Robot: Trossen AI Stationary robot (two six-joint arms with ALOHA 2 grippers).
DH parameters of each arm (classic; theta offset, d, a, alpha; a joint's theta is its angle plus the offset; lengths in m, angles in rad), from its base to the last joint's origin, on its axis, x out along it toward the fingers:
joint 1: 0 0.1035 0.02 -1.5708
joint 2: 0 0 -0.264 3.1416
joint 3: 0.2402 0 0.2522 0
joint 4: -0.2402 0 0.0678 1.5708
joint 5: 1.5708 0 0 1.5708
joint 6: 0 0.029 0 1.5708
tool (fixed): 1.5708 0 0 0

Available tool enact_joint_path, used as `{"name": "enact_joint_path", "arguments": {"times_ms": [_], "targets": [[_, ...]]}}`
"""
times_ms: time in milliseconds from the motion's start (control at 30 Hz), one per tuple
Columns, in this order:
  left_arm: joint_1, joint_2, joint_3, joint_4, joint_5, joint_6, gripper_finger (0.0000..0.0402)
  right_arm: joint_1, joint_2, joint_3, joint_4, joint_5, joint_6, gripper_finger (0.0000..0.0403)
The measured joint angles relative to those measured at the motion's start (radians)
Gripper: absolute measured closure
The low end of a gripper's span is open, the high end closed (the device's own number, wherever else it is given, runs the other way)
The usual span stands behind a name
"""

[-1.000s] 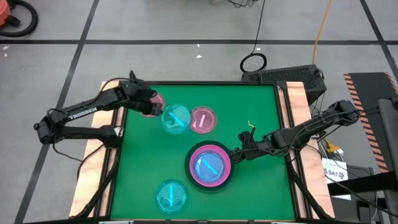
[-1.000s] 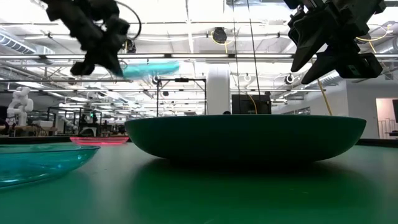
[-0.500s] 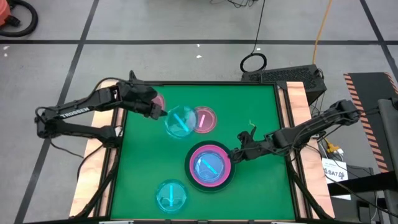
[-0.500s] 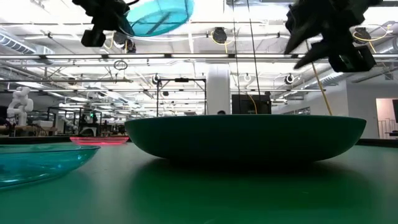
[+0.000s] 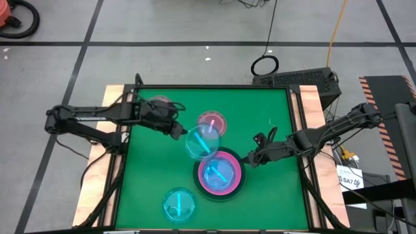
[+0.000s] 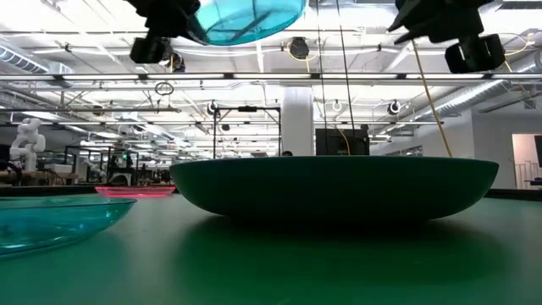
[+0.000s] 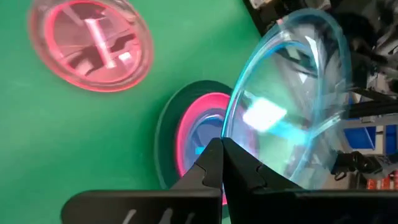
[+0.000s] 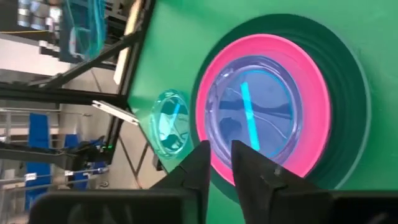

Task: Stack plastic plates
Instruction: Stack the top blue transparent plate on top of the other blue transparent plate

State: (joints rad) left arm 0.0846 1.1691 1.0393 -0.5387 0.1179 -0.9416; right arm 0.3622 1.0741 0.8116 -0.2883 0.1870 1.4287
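Note:
My left gripper (image 5: 178,131) is shut on a small translucent cyan plate (image 5: 203,142) and carries it tilted in the air, just far-left of the stack. In the stack a dark green plate (image 5: 238,187) rests on the green table and bears a hot pink plate (image 5: 203,170), with a small translucent plate (image 5: 220,173) on top. My right gripper (image 5: 251,160) hovers at the stack's right edge, slightly open, touching nothing. In the low view the held plate (image 6: 246,17) is high above the dark green plate (image 6: 334,186). My left gripper pinches the cyan plate's rim (image 7: 231,132) between its two fingers, on the side nearest the arm. The fingers come slanting down from the table's left. The plate is lifted clear of the table and tilted, and reaches out beyond the fingertips toward the stack.
A translucent pink plate (image 5: 211,123) lies just beyond the stack, another (image 5: 159,104) by the far-left corner under the left arm, and a cyan one (image 5: 179,203) near the front edge. Wooden borders (image 5: 311,130) flank the green table.
My left gripper has carried the cyan plate up and toward the right and near side, from beside the far pink plates to just over the stack's far-left rim, and the plate has tipped more. My right gripper has risen a little beside the stack.

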Motion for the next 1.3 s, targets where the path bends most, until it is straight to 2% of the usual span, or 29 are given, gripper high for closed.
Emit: {"name": "enact_joint_path", "arguments": {"times_ms": [167,233,433,833,1300], "targets": [[-0.057,0.087,0.000,0.073,-0.010,-0.030,0.0401,0.000,-0.043,0.000,-0.001,0.033,-0.023,0.0394],[-0.081,0.116,0.000,0.073,-0.015,-0.041,0.0401,0.000,-0.061,0.000,-0.004,0.053,-0.037,0.0400],[-0.147,0.206,0.000,0.104,-0.044,-0.069,0.0401,-0.001,-0.097,0.000,-0.025,0.100,-0.058,0.0396],[-0.207,0.384,-0.001,0.244,-0.051,-0.112,0.0401,-0.001,-0.107,0.000,-0.046,0.107,-0.092,0.0399],[-0.255,0.497,-0.001,0.304,-0.064,-0.141,0.0401,-0.001,-0.107,0.000,-0.046,0.105,-0.110,0.0399]]}}
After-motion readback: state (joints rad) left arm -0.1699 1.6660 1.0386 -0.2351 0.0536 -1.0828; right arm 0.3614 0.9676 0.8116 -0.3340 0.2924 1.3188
